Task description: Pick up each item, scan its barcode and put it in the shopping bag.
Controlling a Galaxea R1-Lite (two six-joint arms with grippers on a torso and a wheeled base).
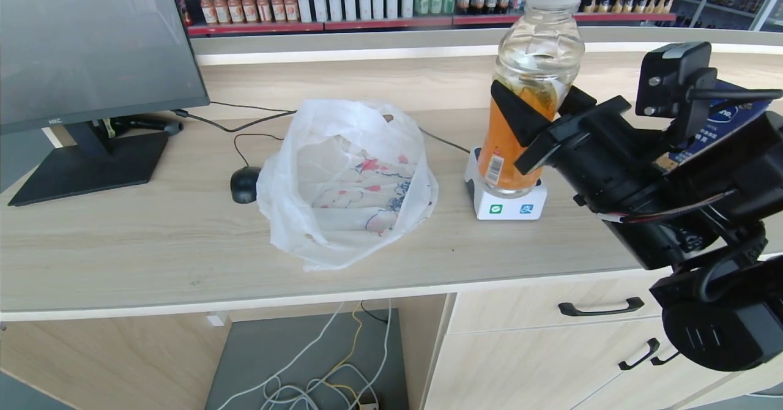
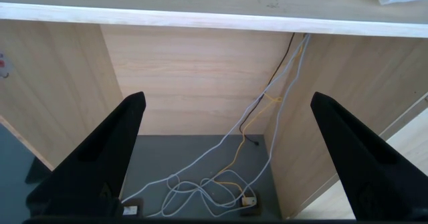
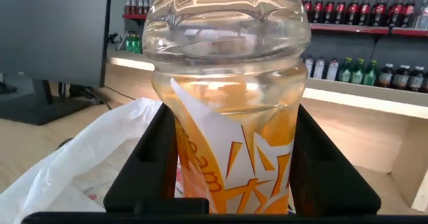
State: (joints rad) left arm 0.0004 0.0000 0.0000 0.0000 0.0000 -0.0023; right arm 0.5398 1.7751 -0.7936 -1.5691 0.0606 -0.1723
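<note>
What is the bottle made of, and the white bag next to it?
The bottle looks like clear, glossy plastic: you see through it above the orange label. The shopping bag seems thin, milky plastic film: it crumples and shapes inside show through.

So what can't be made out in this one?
- scanner top: head view, covered by the bottle.
- shopping bag contents: head view, veiled by crumpled plastic.
- blue pack: head view, mostly behind the right arm.
- shelf bottles, labels: head view, too small.

Clear glossy plastic bottle [image 1: 538, 49], crinkly transl. plastic bag [image 1: 342, 171], matt wood-grain counter [image 1: 153, 245].
</note>
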